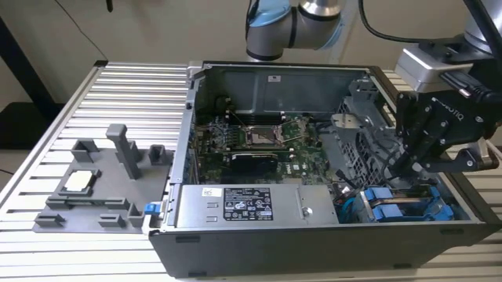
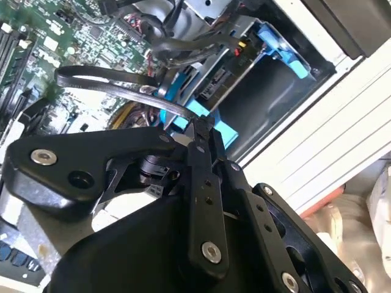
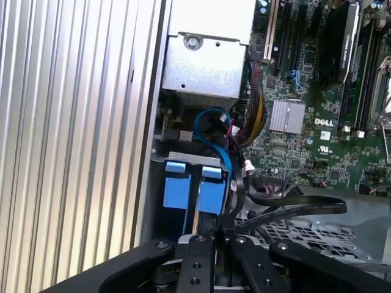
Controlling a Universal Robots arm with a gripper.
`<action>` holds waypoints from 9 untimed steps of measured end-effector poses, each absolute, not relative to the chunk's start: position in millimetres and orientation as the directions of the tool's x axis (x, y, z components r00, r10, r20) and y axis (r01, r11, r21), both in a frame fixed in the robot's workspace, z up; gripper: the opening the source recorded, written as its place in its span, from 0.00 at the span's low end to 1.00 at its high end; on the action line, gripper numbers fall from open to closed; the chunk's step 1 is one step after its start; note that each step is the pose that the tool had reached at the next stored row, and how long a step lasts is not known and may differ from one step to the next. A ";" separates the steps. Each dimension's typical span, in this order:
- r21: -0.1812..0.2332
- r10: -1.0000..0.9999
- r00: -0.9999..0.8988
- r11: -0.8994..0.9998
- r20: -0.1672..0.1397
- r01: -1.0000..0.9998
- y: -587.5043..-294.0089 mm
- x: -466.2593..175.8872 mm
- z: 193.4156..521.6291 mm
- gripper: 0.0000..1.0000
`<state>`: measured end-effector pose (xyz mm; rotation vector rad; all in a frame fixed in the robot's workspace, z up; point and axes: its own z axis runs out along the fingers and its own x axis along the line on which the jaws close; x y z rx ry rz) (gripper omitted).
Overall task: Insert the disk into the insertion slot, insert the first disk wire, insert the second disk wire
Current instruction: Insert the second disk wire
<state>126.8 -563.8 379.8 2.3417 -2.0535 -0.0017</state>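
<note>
Black gripper (image 1: 414, 163): it hangs low inside the open computer case (image 1: 314, 247), at the drive corner on the exterior view's right. In both wrist views its fingers (image 3: 221, 239) are squeezed together on a thin black wire (image 3: 293, 209).
Why it holds the wire so: I think the pinch sits close to the wire's end so the plug can be steered to the back of a drive.
Wire: flat and black, it loops away from the fingers over the green board (image 3: 317, 122).
Disk (image 3: 176, 186): its bright blue front shows just past the fingertips, already sitting in the insertion slot (image 3: 160, 201). A second blue front (image 3: 212, 190) sits right beside it, and I cannot tell for sure which of the two is the task's own.
Which way the disk points: blue handle end faces out to the open side, and the long side seems to run deep into the cage.
Grey holder (image 1: 94, 188): on the ribbed table (image 1: 47, 135), right beside the case.
</note>
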 end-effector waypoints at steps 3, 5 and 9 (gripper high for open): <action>0.028 -0.991 0.131 -0.130 0.016 -0.991 -571.2 130.5 379.4 0.16; 0.028 -0.991 0.131 -0.130 0.016 -0.991 -571.3 130.4 379.5 0.16; 0.025 -0.992 0.130 -0.130 -0.004 -0.991 -571.4 130.5 379.4 0.16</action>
